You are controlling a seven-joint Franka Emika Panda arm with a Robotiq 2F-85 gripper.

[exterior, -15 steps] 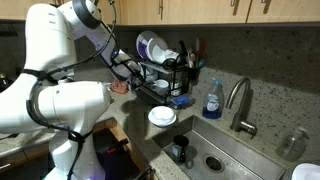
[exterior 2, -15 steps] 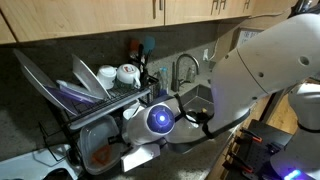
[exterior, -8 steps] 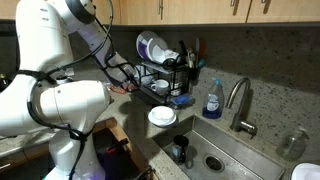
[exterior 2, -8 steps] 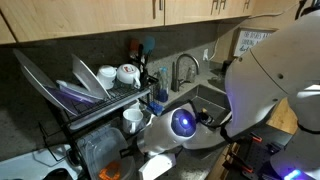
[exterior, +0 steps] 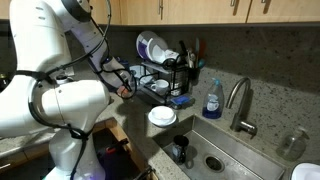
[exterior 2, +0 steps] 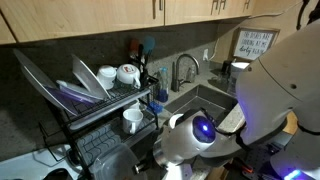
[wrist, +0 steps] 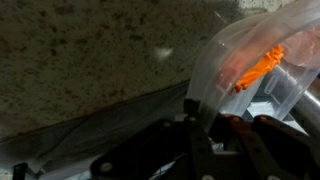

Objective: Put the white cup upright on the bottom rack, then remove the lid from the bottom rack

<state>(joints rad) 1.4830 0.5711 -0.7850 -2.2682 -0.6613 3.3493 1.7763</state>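
Just beside the black wire rack's bottom tier (exterior 2: 100,146), your fingers (wrist: 192,108) clench only the rim of the translucent orange-marked plastic lid, so a jolt could pivot or drop it.

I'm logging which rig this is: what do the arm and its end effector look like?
In an exterior view the arm has bulky, rounded white links, with thin black cables looping along it. A round blue light glows on one link. In the wrist view the end effector is black, with dark metal fingers.
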